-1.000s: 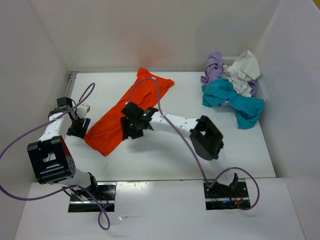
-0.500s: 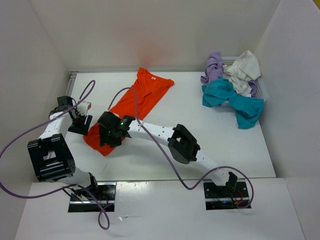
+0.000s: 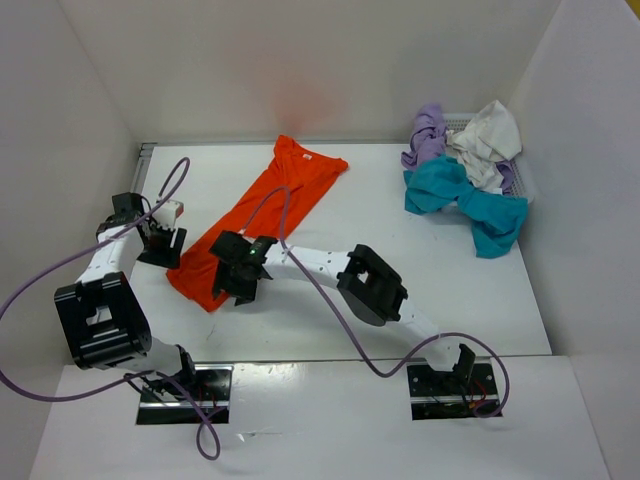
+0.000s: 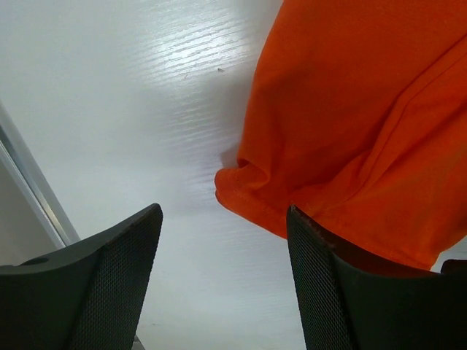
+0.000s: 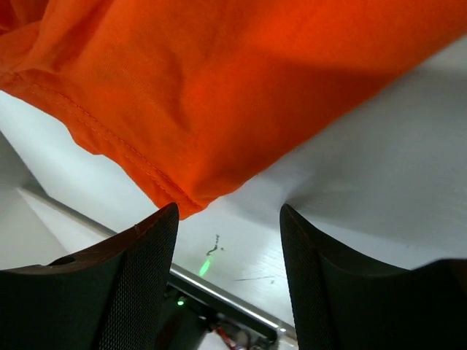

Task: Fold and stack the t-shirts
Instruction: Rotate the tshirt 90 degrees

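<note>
An orange t-shirt [image 3: 262, 215] lies stretched in a long diagonal strip on the white table, and its lower end [image 3: 200, 285] points toward the arms. My left gripper [image 3: 163, 246] is open just left of that strip; in the left wrist view [image 4: 222, 284] a hem corner of the orange t-shirt [image 4: 350, 117] lies ahead of the right finger [image 4: 328, 292], with bare table between the jaws. My right gripper [image 3: 236, 276] stands open at the strip's near right edge. In its wrist view [image 5: 230, 270] the orange t-shirt's hem [image 5: 219, 87] ends just before the jaws. The teal-blue [image 3: 470, 205], lavender [image 3: 428, 135] and off-white [image 3: 488, 140] t-shirts are heaped at the back right.
A white mesh basket [image 3: 520, 180] sits under the heap against the right wall. White walls close the table at the back and both sides. Purple cables loop over both arms. The right arm's elbow [image 3: 372, 285] hangs over the table's middle.
The right gripper has slid from the middle of the orange t-shirt down and left to its near end, uncovering the cloth. The left gripper has hardly moved.
</note>
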Controlling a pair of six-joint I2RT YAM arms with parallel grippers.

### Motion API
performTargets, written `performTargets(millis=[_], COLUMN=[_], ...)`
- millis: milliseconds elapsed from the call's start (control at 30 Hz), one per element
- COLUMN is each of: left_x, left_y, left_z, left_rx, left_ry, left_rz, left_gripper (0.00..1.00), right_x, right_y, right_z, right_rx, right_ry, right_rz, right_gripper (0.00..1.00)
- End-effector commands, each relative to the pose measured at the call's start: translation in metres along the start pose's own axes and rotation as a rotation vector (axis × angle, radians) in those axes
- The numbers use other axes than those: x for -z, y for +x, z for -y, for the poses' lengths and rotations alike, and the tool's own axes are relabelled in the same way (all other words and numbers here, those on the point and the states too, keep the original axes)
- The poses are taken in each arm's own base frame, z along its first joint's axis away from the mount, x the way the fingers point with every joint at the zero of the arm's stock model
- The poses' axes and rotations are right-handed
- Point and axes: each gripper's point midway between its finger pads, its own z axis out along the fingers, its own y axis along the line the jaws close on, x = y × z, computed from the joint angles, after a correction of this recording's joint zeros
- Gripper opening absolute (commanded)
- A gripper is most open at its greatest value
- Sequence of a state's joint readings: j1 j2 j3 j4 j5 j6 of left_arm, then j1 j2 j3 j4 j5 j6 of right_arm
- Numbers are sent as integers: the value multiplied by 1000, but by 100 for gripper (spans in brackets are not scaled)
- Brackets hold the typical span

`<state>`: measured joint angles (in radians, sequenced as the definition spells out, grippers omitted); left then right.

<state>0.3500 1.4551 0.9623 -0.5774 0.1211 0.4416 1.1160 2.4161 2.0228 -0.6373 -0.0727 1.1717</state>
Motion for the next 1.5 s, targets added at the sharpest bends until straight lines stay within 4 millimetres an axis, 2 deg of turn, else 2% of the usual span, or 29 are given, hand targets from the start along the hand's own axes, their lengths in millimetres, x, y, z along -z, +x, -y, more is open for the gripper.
performTargets(millis=[0,67,167,267,367,433,467,500,533,600,633,700,733,767,800,833,867,933,967,1033,1067,1133,1167,1200,1233,1300,1333,1400,1467], left_x=[-2,-2,-2,-2,-2,-2,-2,-2,-2,-2,-2,-2,-2,-2,0,1,1,3,3,2,0,-2,-1,-1,0,0,0,2,1], left_y=[-14,-16,-19,-18,-18,-18,-18,-18,-18,-17,-17,-17,-17,-15,-20,-17,-17,-20,-20,-22,-18,-22,-28,-31,-37,-45,-49,-57,-61], left_z=[1,4,9,11,11,11,11,11,11,9,8,10,10,10,8,7,7,7,6,11,13,16,19,24,30,39,42,63,78], left_rx=[-15,-14,-23,-21,-21,-21,-21,-21,-30,-23,-22,-32,-32,-40,-43,-53,-53,-84,-100,-107,-102,-116,-133,-148,-163,-184,-192,-245,-291], left_ry=[33,59,86,99,99,99,99,99,99,94,94,102,102,106,100,96,96,102,108,129,139,146,148,156,164,173,172,196,215], left_rz=[51,56,72,69,69,69,69,69,69,69,69,74,74,67,77,66,65,73,64,61,44,45,55,56,64,74,72,66,55], left_gripper=[76,76,76,76,77,77,77,77,77,77,77,77,77,77,77,77,77,77,77,77,79,79,79,79,79,79,79,79,79], right_x=[-11,-20,-33,-38,-54,-61,-64,-67,-69,-74,-71,-70,-62,-61,-56,-40,-39,-26,-12,3,19,35,49,54,62,79,85,97,113], right_y=[6,11,10,16,20,20,20,20,21,23,22,26,18,16,17,2,10,14,23,31,37,42,46,46,56,51,54,46,47], right_z=[2,9,3,7,11,18,21,30,29,43,40,46,42,57,62,61,91,110,134,160,186,207,227,233,252,268,282,301,312], right_rx=[-102,-181,-224,-259,-302,-347,-358,-392,-399,-427,-424,-413,-406,-400,-377,-343,-342,-332,-350,-358,-364,-350,-328,-308,-306,-281,-284,-260,-232], right_ry=[8,13,-7,8,16,33,34,50,35,62,48,47,26,52,59,30,87,76,80,91,119,142,170,168,214,220,239,256,266], right_rz=[-40,-88,-93,-128,-150,-170,-170,-181,-194,-207,-204,-214,-204,-196,-188,-161,-173,-188,-218,-243,-254,-258,-268,-268,-291,-291,-300,-281,-270], right_gripper=[64,64,62,60,56,48,39,35,24,8,0,0,0,0,0,0,0,0,0,0,0,0,0,0,0,0,0,0,3])
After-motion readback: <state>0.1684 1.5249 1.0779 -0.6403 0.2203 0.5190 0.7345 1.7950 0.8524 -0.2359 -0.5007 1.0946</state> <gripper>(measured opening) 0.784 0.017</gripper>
